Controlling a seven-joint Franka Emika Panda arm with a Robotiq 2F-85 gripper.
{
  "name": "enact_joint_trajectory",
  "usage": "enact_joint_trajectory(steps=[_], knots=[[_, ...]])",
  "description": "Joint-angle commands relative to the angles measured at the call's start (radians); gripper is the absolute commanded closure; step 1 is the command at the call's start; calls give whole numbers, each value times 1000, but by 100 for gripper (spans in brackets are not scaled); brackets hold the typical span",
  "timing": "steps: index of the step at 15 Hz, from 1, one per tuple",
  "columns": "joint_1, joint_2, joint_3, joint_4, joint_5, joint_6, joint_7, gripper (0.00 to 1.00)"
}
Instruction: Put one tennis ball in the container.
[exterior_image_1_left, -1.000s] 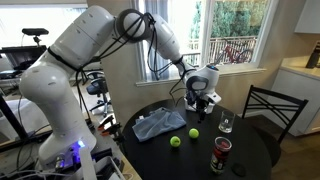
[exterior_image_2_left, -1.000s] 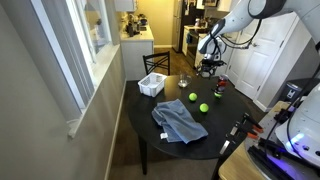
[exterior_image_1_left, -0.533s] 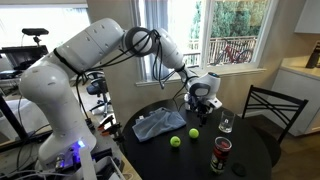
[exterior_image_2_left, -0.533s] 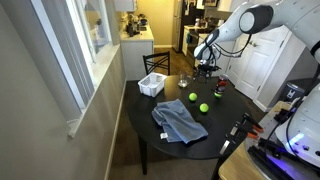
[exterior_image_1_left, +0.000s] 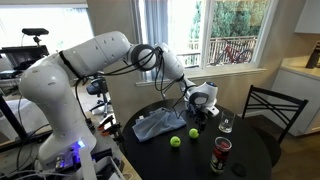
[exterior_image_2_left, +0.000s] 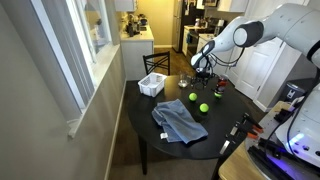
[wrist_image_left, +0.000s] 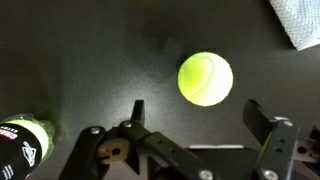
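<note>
The end effector (wrist_image_left: 197, 114) hangs spread wide above the dark tabletop (wrist_image_left: 90, 50). A tennis ball (wrist_image_left: 205, 78) lies on the tabletop just ahead of its opening, untouched.

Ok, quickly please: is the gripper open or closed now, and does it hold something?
Gripper: open, holding nothing. One tennis ball is just beyond the fingertips, not gripped.

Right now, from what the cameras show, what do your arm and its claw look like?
The arm is bulky, with smooth white rounded shells and dark joint seams; black cables loop beside it. The gripper is black and grey, with two dark fingers on metal linkages.
</note>
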Motion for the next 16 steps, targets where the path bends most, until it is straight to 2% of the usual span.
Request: enact_joint_trajectory(steps=[1, 6, 9, 15, 16], knots=[[-17, 66, 21, 97, -37, -35, 11, 0], [-27, 125, 58, 194, -33, -36, -8, 0], [-27, 171, 76, 258, -32, -81, 4, 0], [-20, 258, 62, 366, -56, -151, 21, 0], [-19, 229, 64, 321, -61, -134, 16, 0]])
